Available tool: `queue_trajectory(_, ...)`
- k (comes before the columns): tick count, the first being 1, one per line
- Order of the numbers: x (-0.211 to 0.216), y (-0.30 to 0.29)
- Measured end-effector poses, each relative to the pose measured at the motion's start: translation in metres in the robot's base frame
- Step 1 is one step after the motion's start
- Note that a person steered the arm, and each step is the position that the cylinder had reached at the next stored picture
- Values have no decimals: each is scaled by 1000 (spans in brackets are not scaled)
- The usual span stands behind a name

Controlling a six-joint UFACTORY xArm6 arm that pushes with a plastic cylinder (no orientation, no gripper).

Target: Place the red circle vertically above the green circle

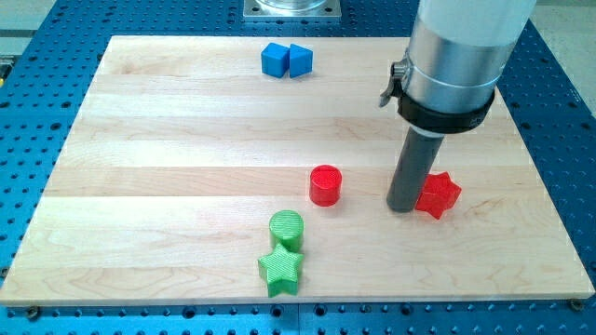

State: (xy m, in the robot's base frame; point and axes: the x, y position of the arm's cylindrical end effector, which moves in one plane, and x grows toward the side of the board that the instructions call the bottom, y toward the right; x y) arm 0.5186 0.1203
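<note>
red plastic, the red circle (pixel 325 184) sits a little right of the table's middle, already up and to the view's right of the green circle (pixel 287 228), close but apart from it. the green circle touches a green star (pixel 280 269) just below it. my tip (pixel 402 207) is down on the table (pixel 168 140) to the view's right of the red circle, at about its level, with a clear strip of wood between them, and pressed against a red star (pixel 437 195) on its far side. there's no hand on this arm to open or close, only the rod, and it holds nothing. so the red circle lies to the view's left of the tip; a short leftward shove looks like all it needs to come directly over the green one. two blue blocks (pixel 286 60) sit together at the view's top, well away.
</note>
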Motion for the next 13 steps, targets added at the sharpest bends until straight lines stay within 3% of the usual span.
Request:
queue_trajectory(2, -12, -11)
queue_trajectory(4, -29, -101)
queue_trajectory(6, -35, -104)
queue_trajectory(7, -78, -105)
queue_trajectory(8, -89, -149)
queue_trajectory(11, -57, -165)
queue_trajectory(13, -39, -141)
